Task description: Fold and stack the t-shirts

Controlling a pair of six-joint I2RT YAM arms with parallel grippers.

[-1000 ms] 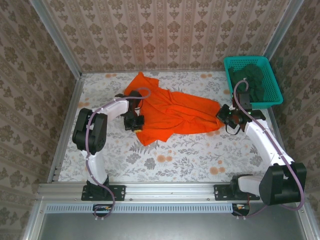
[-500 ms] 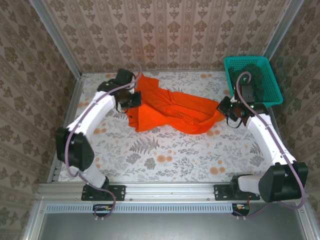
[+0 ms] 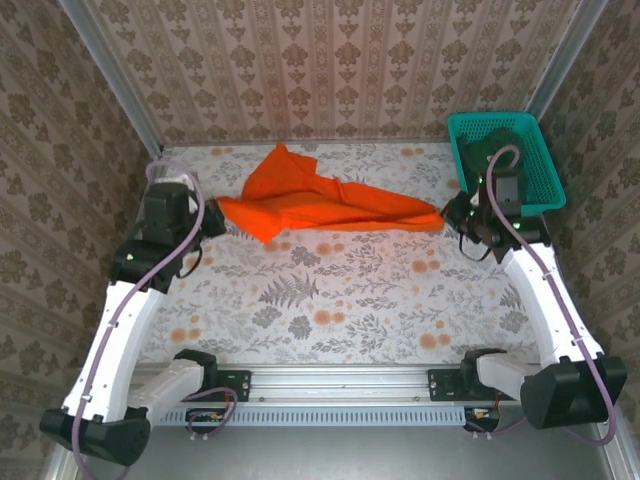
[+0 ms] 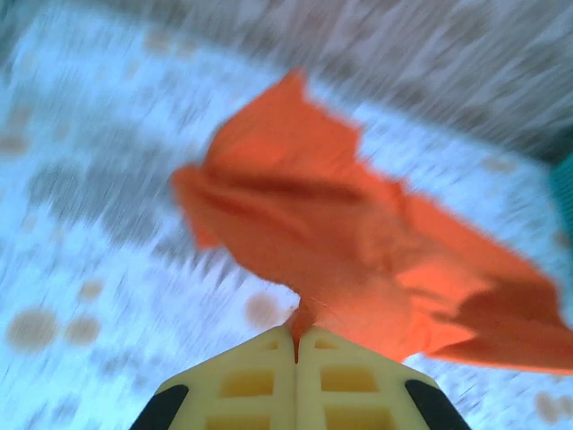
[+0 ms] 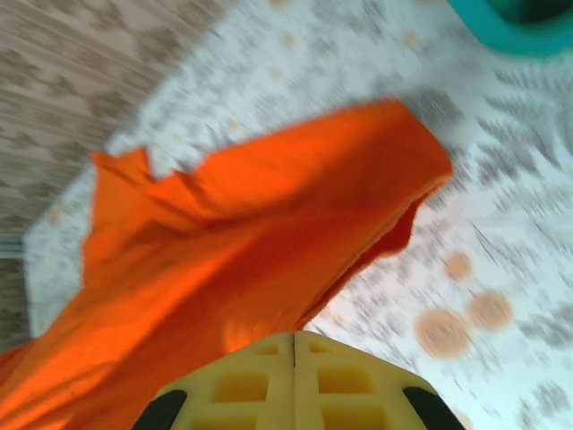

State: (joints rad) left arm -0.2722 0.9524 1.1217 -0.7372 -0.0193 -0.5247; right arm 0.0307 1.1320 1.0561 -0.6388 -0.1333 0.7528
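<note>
Left claw was clamped shut on the left end of the orange shirt, out near the tabletop's left edge. In its wrist view the two yellow fingers met flat together at the left claw, with a pinch of orange shirt rising from between the tips. Right claw was likewise closed on the shirt's right end, just beside the basket's near left corner. From the right wrist, the right claw showed its fingers pressed together, and the orange shirt ran away from them up and to the left.

Between the two claws the shirt stretched as a long, bunched band across the far half of the tabletop. One loose corner of it pointed toward the back wall, left of centre. Whether the band's middle touched the tabletop or hung clear of it could not be told. Both wrist views were blurred.

At the far right corner sat the teal mesh basket, holding green shirts in a crumpled heap. A corner of the basket appeared at the top right of the right wrist view, well apart from the orange cloth.

Nothing but the flower-patterned tabletop lay between the shirt and the arms' bases. The right arm's cable looped over the basket's near edge.
</note>
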